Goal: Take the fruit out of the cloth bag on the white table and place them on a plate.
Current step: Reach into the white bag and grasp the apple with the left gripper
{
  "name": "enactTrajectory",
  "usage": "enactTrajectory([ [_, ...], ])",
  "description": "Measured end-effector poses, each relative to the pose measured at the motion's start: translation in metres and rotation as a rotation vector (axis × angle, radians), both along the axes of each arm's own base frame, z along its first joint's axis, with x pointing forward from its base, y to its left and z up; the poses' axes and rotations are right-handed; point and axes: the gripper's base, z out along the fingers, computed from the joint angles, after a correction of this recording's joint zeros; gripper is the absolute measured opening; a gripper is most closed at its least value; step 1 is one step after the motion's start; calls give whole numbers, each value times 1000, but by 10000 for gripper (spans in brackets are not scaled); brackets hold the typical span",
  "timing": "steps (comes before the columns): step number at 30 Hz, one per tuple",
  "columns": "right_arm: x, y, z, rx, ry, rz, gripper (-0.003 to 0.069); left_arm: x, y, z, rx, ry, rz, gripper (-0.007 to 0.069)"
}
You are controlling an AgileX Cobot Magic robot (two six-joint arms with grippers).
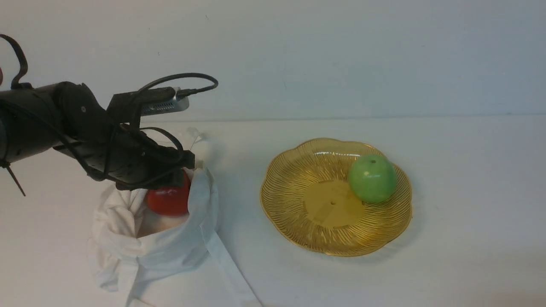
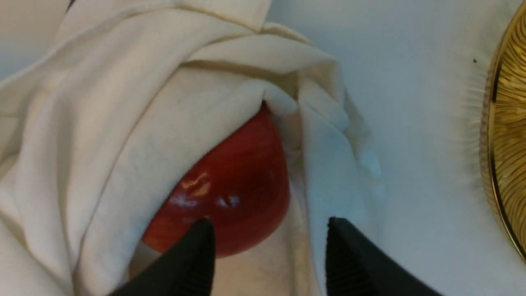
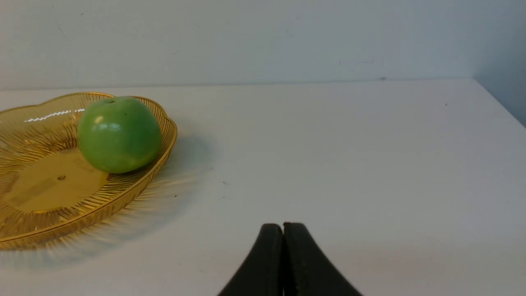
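The red fruit lies inside the cloth bag, which is slumped open at the left of the white table. My left arm hangs over the bag's mouth. In the left wrist view the fruit shows between folds of the cloth bag. My left gripper is open just above it, one fingertip in front of the fruit, the other over the bag's rim, gripping nothing. The amber plate sits to the right. My right gripper is shut and empty.
A green apple rests on the far right part of the plate, and the right wrist view shows the green apple in the plate too. A bag strap trails toward the front edge. A wall closes the table's far side.
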Motion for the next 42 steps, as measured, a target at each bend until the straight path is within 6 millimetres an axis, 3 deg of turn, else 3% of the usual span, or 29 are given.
enactTrajectory([
  [4, 0, 0, 0, 0, 0, 0, -15, 2, 0, -8, -3, 27, 13, 577],
  [9, 0, 0, 0, 0, 0, 0, -15, 4, -1, -15, 0, 45, 14, 680],
  [26, 0, 0, 0, 0, 0, 0, -15, 6, 8, -28, 126, 70, -14, 685],
  [36, 0, 0, 0, 0, 0, 0, -15, 14, 10, -18, 112, 48, 59, 685],
  [42, 0, 0, 0, 0, 0, 0, -15, 18, 23, -14, 111, 55, 95, 685],
])
